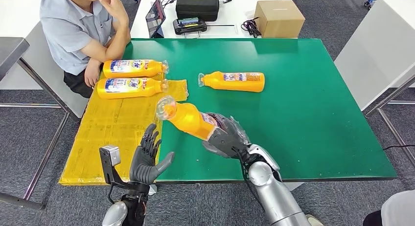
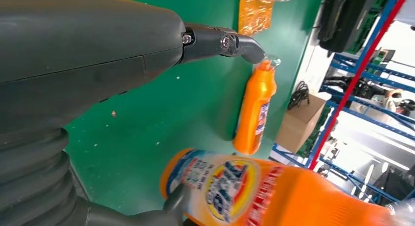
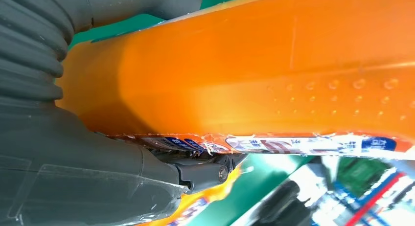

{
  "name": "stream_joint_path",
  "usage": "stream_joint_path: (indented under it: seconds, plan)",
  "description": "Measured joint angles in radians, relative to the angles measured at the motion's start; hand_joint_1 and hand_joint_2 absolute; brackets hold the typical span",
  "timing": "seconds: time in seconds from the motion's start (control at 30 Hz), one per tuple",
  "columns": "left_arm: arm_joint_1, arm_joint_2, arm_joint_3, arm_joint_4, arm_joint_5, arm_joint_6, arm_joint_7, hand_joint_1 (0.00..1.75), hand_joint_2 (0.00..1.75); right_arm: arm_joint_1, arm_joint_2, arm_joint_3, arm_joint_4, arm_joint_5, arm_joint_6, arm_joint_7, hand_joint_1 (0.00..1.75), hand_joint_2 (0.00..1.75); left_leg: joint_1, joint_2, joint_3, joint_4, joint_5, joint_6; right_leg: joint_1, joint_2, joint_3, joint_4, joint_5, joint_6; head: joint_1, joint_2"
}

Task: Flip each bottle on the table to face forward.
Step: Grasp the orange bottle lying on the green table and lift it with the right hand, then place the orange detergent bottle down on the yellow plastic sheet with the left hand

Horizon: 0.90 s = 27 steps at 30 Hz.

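Observation:
My right hand [image 1: 226,134] grips the base end of an orange bottle [image 1: 188,118] and holds it lifted over the table's near side, its clear cap pointing to the far left. Close up, that bottle [image 3: 274,74] runs across the right wrist view, label edge along its lower side. My left hand [image 1: 147,157] is open, palm facing right, just below and left of the held bottle [image 2: 254,192]. Another orange bottle [image 1: 234,81] lies on the green table [image 1: 313,108] near the middle. Two more bottles [image 1: 132,68] [image 1: 129,87] lie side by side at the far left.
A person [image 1: 80,30] sits at the table's far left corner, one forearm by the two bottles. A yellow sheet [image 1: 112,133] covers the left strip of the table. Behind stand a cardboard box [image 1: 279,18], a black case [image 1: 197,5] and a tablet [image 1: 155,13].

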Motion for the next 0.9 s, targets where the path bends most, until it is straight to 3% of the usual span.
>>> stream_joint_path:
  seconds: [0.43, 0.9]
  plan:
    - [-0.088, -0.001, -0.013, 0.082, 0.056, 0.003, -0.062, 0.00, 1.75, -0.038, 0.060, 0.123, 0.080, -0.010, -0.042, 0.008, 1.75, 1.75, 0.001, 0.000, -0.002, 0.000, 0.000, 0.000, 0.001, 0.000, -0.002, 0.000, 0.000, 0.000, 0.000, 0.000]
    - [-0.106, 0.001, -0.064, 0.085, 0.104, 0.003, -0.087, 0.00, 1.75, -0.053, 0.069, 0.163, 0.187, -0.030, -0.068, 0.004, 1.75, 1.75, 0.001, 0.000, -0.003, 0.000, 0.000, 0.000, 0.001, 0.000, -0.003, 0.000, 0.000, 0.000, 0.000, 0.000]
